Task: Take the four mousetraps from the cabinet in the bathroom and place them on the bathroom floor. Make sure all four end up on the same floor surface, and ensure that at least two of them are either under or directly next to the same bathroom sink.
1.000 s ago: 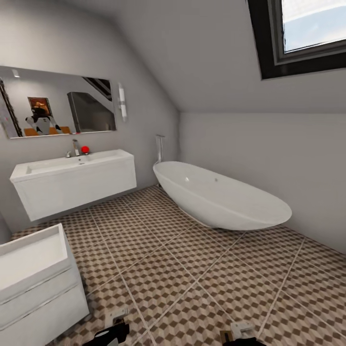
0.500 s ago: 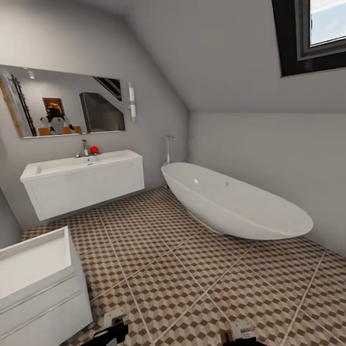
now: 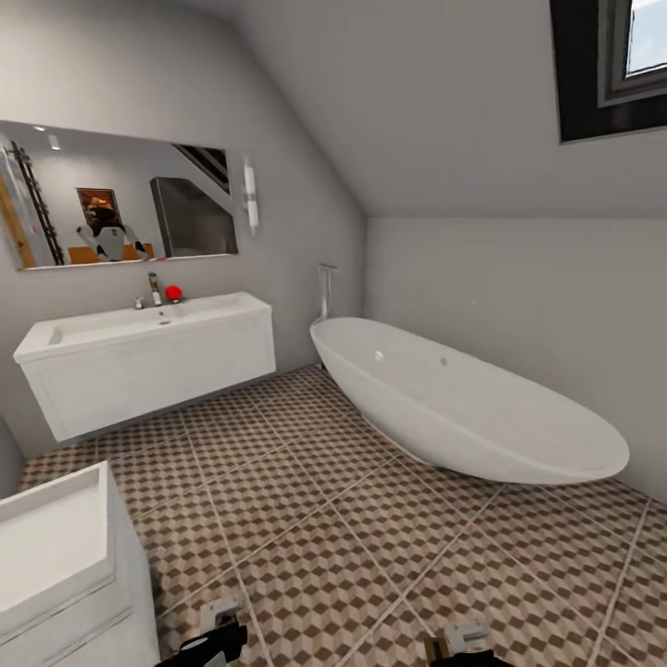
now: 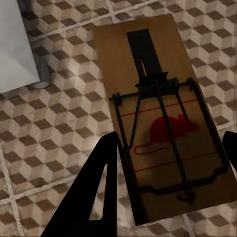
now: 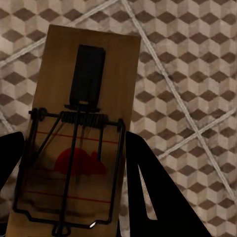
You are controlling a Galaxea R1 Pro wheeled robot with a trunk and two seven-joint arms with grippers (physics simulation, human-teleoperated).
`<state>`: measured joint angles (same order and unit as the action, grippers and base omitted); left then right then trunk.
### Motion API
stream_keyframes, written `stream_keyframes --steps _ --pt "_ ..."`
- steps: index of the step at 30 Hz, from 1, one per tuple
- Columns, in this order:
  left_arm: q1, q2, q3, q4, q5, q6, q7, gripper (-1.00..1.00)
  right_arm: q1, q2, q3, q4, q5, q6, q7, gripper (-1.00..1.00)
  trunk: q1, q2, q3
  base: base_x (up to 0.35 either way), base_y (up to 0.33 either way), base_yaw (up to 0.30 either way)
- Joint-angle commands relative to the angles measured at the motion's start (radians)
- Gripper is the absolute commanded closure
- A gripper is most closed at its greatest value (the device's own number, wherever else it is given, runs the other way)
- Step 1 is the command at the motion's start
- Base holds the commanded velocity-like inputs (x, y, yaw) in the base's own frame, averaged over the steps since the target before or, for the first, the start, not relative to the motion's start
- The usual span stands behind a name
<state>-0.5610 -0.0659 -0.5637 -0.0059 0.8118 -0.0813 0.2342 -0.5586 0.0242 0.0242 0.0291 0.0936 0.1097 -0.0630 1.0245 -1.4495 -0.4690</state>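
My left gripper (image 4: pixel 168 168) is clamped on one mousetrap (image 4: pixel 158 118), wooden with a red mouse print and a wire spring; my right gripper (image 5: pixel 69 182) pinches a second mousetrap (image 5: pixel 79 133) the same way. The head view shows just the grippers' tips at its bottom edge, and the traps cannot be made out there. It gives the room instead: the cube-patterned bathroom floor (image 3: pixel 306 519), a wall-hung sink (image 3: pixel 139 357) under a mirror (image 3: pixel 120 195) at left, a white bathtub (image 3: pixel 463 403) at centre right.

Head camera looking forward and down across the bathroom floor (image 3: pixel 315 519), wrist cameras facing down close above it, sharing those tiles.
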Motion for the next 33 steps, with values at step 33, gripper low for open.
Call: stream_keyframes --steps 33 --pt "0.0 0.015 -0.01 0.001 0.059 -0.003 0.005 1.0 -0.001 0.0 0.002 0.002 0.006 0.002 -0.003 1.0 0.001 -0.001 -0.001 0.318 0.0 0.0"
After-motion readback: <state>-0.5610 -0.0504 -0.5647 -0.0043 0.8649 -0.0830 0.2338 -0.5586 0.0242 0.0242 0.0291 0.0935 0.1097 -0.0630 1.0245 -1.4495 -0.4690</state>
